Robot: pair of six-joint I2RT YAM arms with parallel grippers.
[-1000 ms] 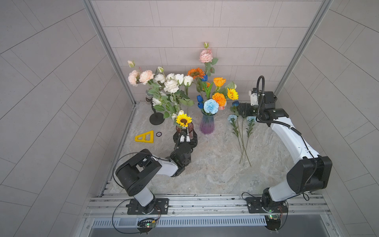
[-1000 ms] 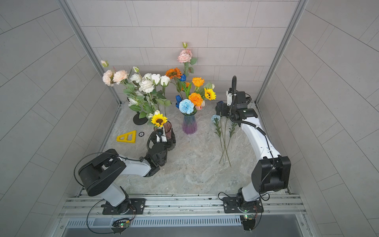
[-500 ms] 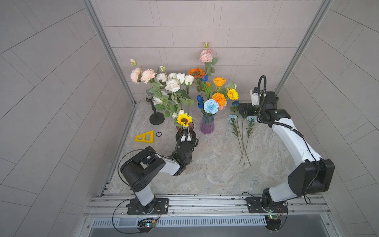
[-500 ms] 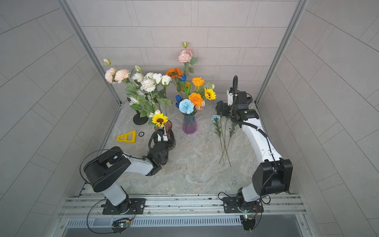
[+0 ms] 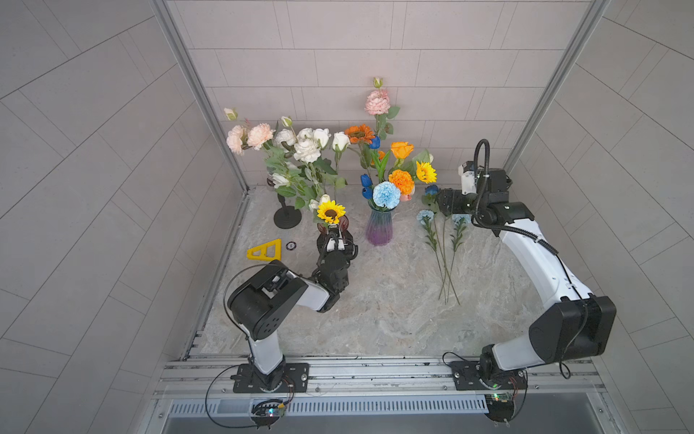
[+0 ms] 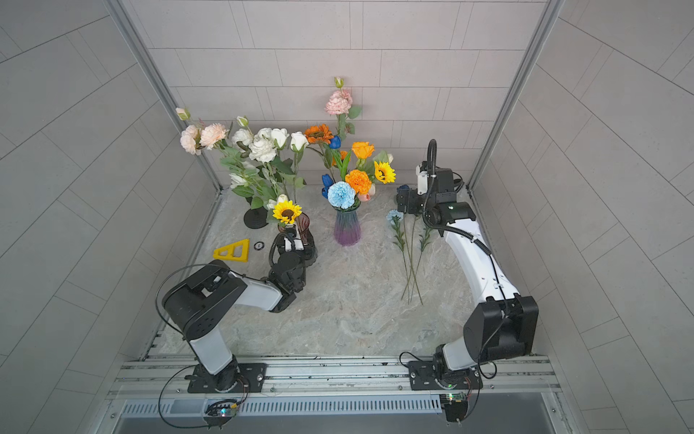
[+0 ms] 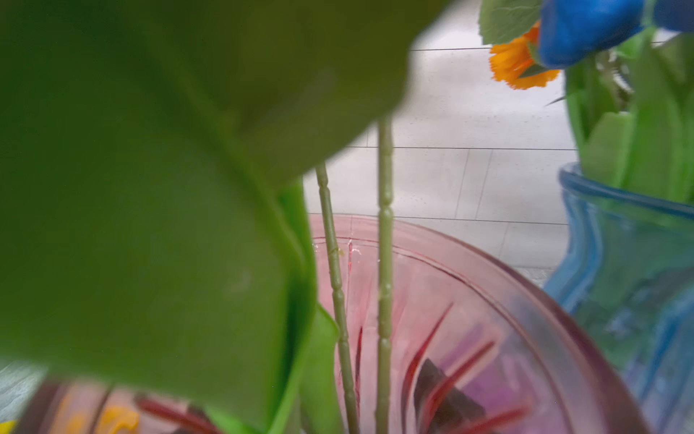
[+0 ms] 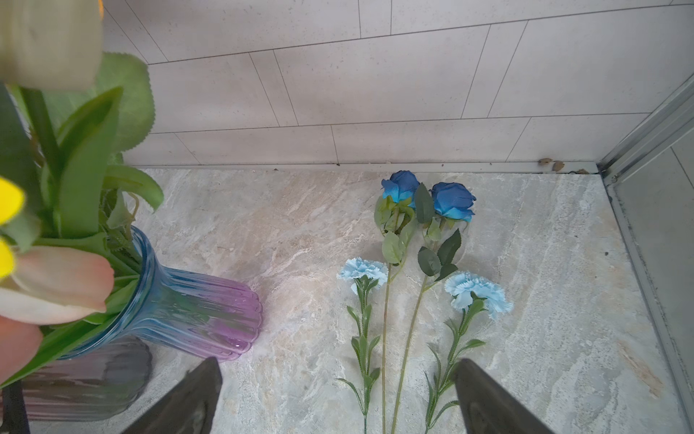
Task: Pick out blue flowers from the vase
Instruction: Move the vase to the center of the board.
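Marbled stone tabletop (image 5: 375, 300), grey tiled walls. We see four blue artificial flowers (image 8: 409, 263) lying flat at 3 o'clock of the ribbed blue-purple glass vase (image 5: 379, 229), more blue blooms (image 5: 386, 194) inside it. Right gripper (image 8: 338, 398) hovers spread, empty; left gripper (image 5: 335, 240) at dark pink glass vase (image 7: 488, 319), grip undeterminable.

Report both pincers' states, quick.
Left pincer: by the dark pink vase; cannot be told.
Right pincer: open, holding nothing, over the laid-out blue flowers.
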